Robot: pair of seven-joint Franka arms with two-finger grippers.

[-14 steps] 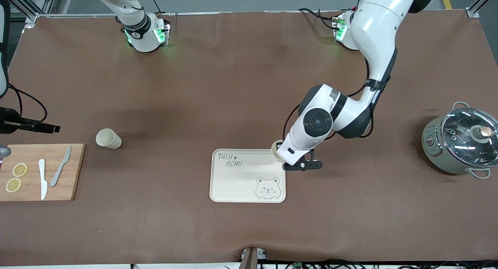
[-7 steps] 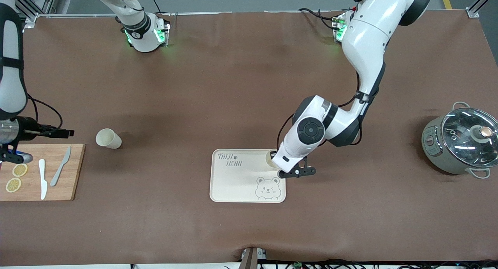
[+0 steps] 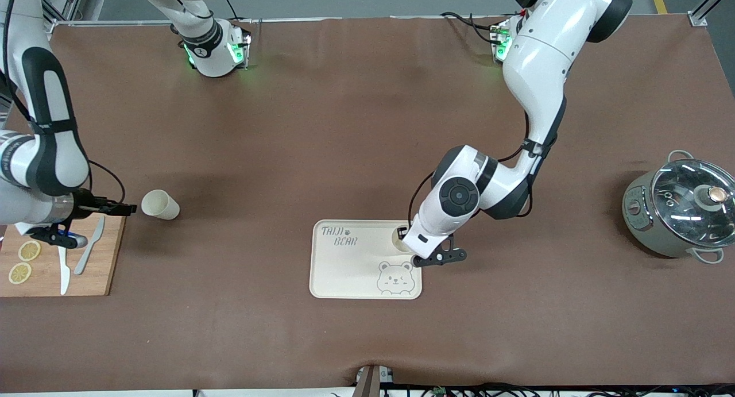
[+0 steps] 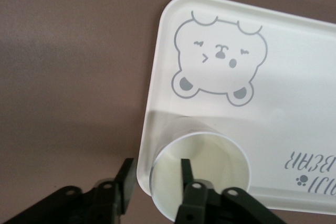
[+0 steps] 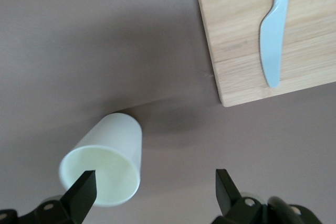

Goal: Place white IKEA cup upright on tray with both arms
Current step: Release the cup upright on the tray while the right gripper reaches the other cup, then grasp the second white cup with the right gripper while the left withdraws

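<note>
Letting go of one white cup (image 4: 202,174) by its wall, our left gripper (image 4: 155,179) leaves it upright on the tray (image 3: 344,270). Our right gripper (image 5: 155,190), fingers spread wide, hovers by a second cup (image 3: 159,204) beside the cutting board (image 3: 109,270).

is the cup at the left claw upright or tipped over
Upright: the cup shows its open mouth straight up at the wrist camera, released by the left claw on the tray.
</note>
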